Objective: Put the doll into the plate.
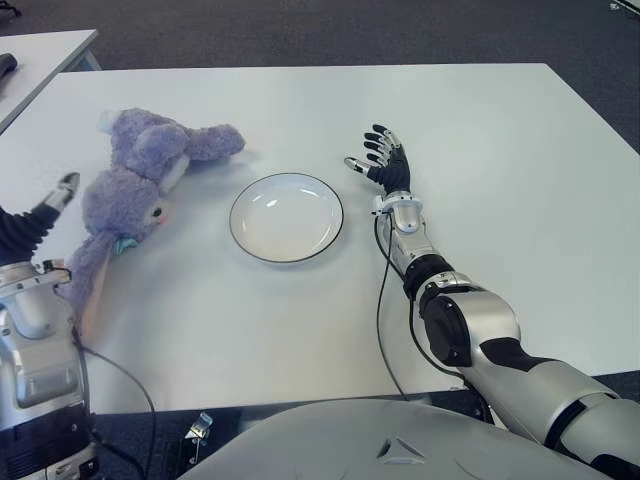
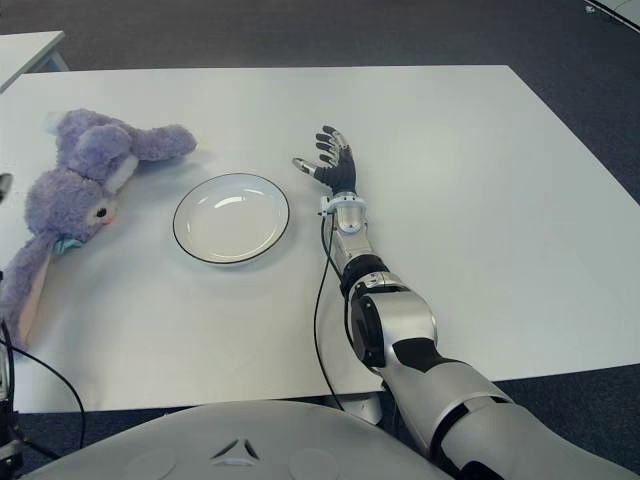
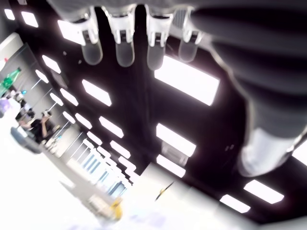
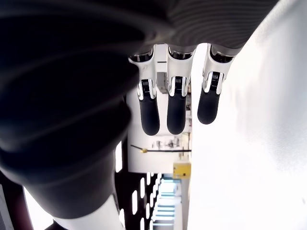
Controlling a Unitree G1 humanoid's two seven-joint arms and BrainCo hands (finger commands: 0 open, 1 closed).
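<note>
A purple plush bunny doll (image 1: 135, 190) lies on its side at the left of the white table (image 1: 500, 140). Just to its right sits a white plate (image 1: 286, 222) with a dark rim, nothing in it. My right hand (image 1: 380, 160) is beyond the plate's right edge, palm low over the table, fingers (image 4: 175, 108) spread and holding nothing. My left hand (image 1: 48, 208) is raised at the table's left edge, close beside the doll's head. Its fingers (image 3: 124, 45) are extended with nothing between them, and its wrist view faces ceiling lights.
A second white table (image 1: 40, 50) stands at the far left with a dark object (image 1: 6, 66) on it. A black cable (image 1: 380, 320) runs from my right forearm over the table's front edge. Dark carpet surrounds the table.
</note>
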